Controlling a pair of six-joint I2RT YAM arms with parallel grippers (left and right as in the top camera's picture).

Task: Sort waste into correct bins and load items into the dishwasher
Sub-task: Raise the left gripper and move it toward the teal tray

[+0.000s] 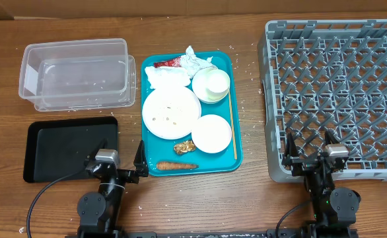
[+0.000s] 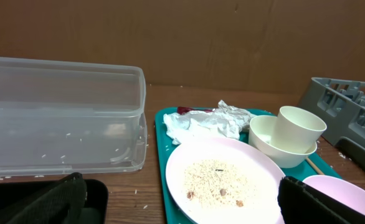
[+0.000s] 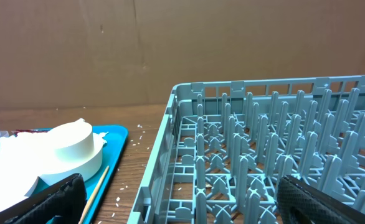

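A teal tray [image 1: 236,155] holds a round white plate [image 1: 171,112] [image 2: 220,180] strewn with rice grains, a bowl with a cup in it [image 1: 211,84] [image 2: 298,127], and a second bowl [image 1: 211,133]. Crumpled napkins [image 1: 167,76] [image 2: 210,121] and a red wrapper [image 1: 167,64] lie at its far end. A brown lump [image 1: 183,147] and a carrot lie at its near end. My left gripper [image 1: 117,162] [image 2: 182,208] is open and empty, raised between the black tray [image 1: 55,149] and the teal tray. My right gripper [image 1: 310,155] [image 3: 182,205] is open and empty at the grey dish rack's [image 1: 339,92] near left corner.
The clear tub [image 1: 74,73] [image 2: 58,118] stands behind the black tray with a few rice grains inside. A thin wooden skewer [image 1: 232,125] lies along the teal tray's right side. Rice grains are scattered on the table [image 1: 249,86] between tray and rack.
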